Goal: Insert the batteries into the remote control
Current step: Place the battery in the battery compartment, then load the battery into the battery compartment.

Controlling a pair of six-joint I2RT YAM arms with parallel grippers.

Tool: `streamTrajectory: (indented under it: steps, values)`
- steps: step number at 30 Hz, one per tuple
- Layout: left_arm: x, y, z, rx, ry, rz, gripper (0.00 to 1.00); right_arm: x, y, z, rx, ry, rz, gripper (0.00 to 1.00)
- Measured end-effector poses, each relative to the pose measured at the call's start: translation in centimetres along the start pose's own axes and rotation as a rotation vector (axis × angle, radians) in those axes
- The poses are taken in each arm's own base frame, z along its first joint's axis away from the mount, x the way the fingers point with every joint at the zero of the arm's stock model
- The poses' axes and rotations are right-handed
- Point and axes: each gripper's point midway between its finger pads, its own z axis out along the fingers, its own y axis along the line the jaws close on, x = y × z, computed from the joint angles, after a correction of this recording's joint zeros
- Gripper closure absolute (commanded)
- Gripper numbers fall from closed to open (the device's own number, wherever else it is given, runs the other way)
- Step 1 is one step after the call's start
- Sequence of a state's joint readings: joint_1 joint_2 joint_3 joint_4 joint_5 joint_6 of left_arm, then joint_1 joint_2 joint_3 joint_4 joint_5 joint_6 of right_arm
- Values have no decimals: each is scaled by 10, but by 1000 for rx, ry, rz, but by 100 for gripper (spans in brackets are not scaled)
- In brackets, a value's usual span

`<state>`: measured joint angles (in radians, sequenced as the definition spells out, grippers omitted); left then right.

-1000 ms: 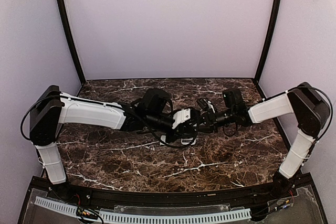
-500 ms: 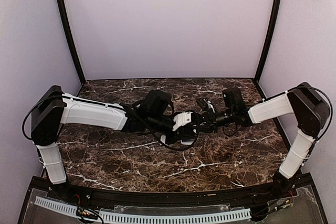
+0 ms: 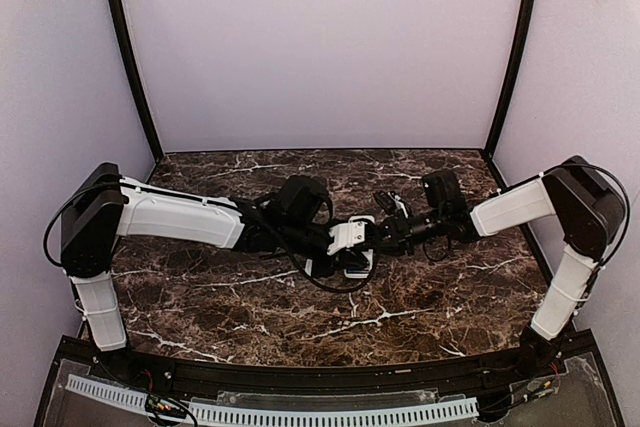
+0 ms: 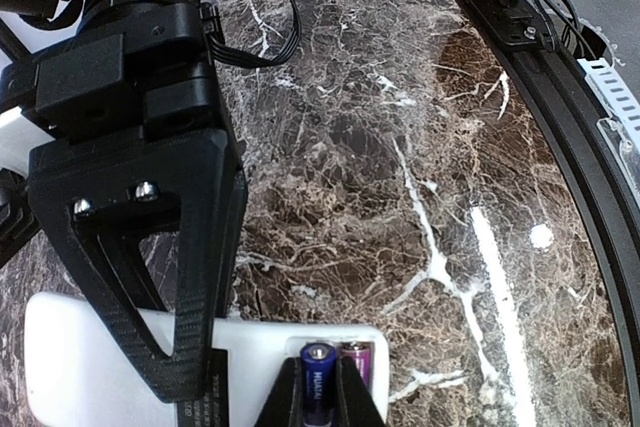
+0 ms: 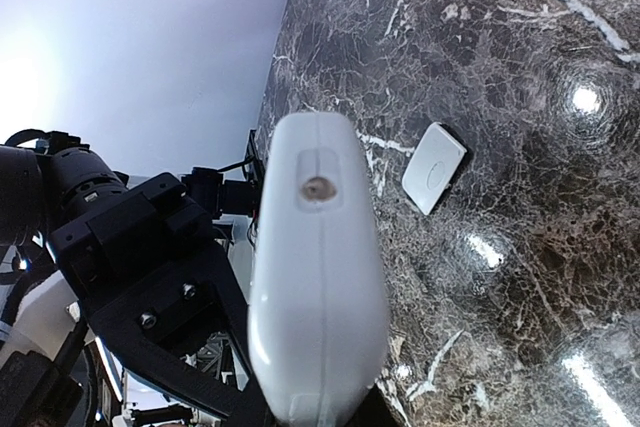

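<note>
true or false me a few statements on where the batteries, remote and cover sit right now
1. The left gripper has its jaws shut on a blue battery at the recess in the remote control. True.
2. The recess is empty. False: a purplish battery already lies in it, beside the blue one.
3. The white cover plate lies on the marble table, apart from the remote control. True.
4. The remote control lies free, with no arm on it. False: the right gripper has its jaws closed on it.
</note>
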<state>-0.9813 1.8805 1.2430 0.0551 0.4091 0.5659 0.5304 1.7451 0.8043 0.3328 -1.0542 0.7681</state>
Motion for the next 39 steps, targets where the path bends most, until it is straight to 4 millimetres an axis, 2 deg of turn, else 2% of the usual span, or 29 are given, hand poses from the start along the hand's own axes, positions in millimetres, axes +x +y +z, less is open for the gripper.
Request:
streamTrajectory:
  steps: [6,18,20,21,24,25,26,28,30,34,39]
  values:
    - [5,-2,0,4,20,-12,72,-1,-4,0,8,-3,7,100]
    - [6,-7,1,28,35,-66,53,-2,-8,1,18,-12,10,100]
    - [6,-7,1,28,35,-82,46,-3,-9,1,18,-13,9,100]
    - [5,-8,1,28,33,-94,36,-4,-10,1,20,-15,9,100]
    - [6,-10,2,20,23,-126,24,-7,-12,0,26,-28,7,100]
    - [6,-11,0,14,21,-135,16,-8,-13,0,27,-31,6,100]
    - [7,-10,-2,-4,23,-149,11,-7,-13,1,25,-28,8,100]
    - [3,0,-10,-58,19,-172,8,-3,-13,2,14,-10,17,100]
    - [-7,17,-23,-139,0,-215,2,-2,-13,3,6,1,21,100]
    - [-20,45,-51,-281,-33,-340,2,0,-13,4,-4,10,30,100]
    - [-11,49,-54,-277,-30,-524,1,0,-12,4,-9,13,35,100]
